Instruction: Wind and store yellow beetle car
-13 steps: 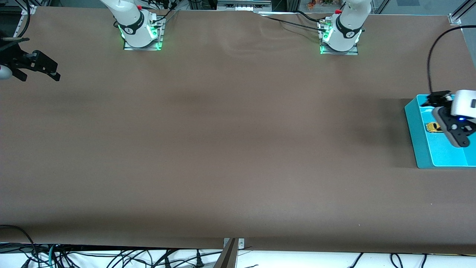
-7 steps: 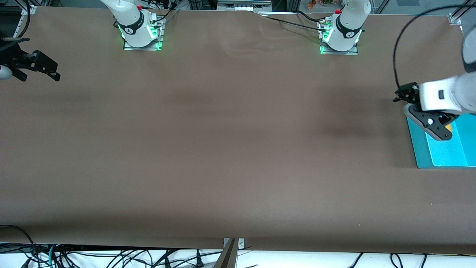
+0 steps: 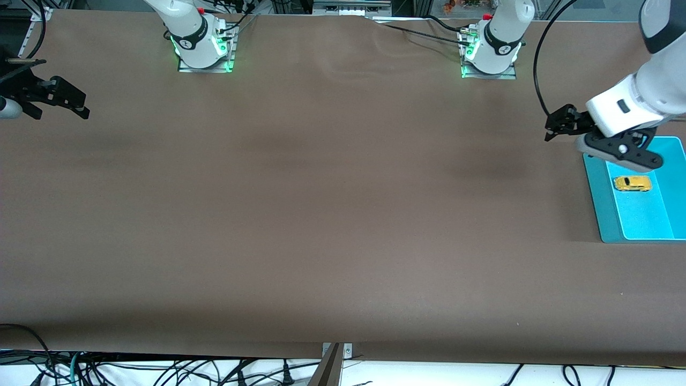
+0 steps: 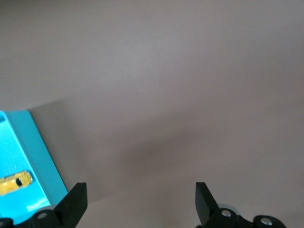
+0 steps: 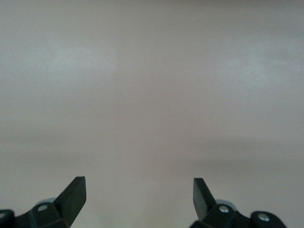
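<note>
The yellow beetle car (image 3: 632, 183) lies alone on the floor of a teal tray (image 3: 597, 198) at the left arm's end of the table. My left gripper (image 3: 621, 154) is open and empty, up in the air over the tray's edge that lies toward the robots' bases, apart from the car. The left wrist view shows its open gripper (image 4: 141, 190) over bare table, with the tray (image 4: 42, 152) and the car (image 4: 15, 183) at one side. My right gripper (image 3: 56, 104) waits open and empty over the right arm's end of the table, and also shows in its wrist view (image 5: 139, 187).
The brown table top (image 3: 332, 203) holds nothing else. The two arm bases (image 3: 203, 48) (image 3: 490, 53) stand along its edge farthest from the front camera. Cables (image 3: 161, 370) hang below the near edge.
My left gripper has risen from high above the tray and swung toward the bases, uncovering the car, which stays in the tray. The right gripper has barely moved.
</note>
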### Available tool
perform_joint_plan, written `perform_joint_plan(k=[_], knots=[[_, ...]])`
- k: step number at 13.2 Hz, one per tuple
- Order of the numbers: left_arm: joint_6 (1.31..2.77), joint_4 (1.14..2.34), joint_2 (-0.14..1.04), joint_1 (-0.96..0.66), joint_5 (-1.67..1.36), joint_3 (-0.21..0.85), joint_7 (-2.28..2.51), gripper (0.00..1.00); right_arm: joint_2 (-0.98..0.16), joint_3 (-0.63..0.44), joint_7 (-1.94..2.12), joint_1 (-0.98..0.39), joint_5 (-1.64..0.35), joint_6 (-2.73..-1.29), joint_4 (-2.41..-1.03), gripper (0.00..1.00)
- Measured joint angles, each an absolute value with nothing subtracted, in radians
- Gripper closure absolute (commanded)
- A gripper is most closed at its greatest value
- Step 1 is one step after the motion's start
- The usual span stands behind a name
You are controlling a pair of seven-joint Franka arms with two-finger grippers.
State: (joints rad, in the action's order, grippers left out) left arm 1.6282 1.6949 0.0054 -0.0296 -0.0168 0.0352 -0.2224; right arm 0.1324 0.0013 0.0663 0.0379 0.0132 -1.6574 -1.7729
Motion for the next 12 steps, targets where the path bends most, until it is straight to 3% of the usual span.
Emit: perform_joint_plan(k=[4, 12], knots=[[1.634, 1.722, -0.044, -0.040, -0.017, 0.026, 0.015, 0.00, 0.132, 0.002, 0.067, 0.038, 0.013, -1.657, -1.773, 0.00], [1.661, 1.703, -0.022, 0.014, 0.000, 0.075, 0.046, 0.00, 0.123, 0.015, 0.124, 0.036, 0.013, -1.645, -1.772, 0.00]])
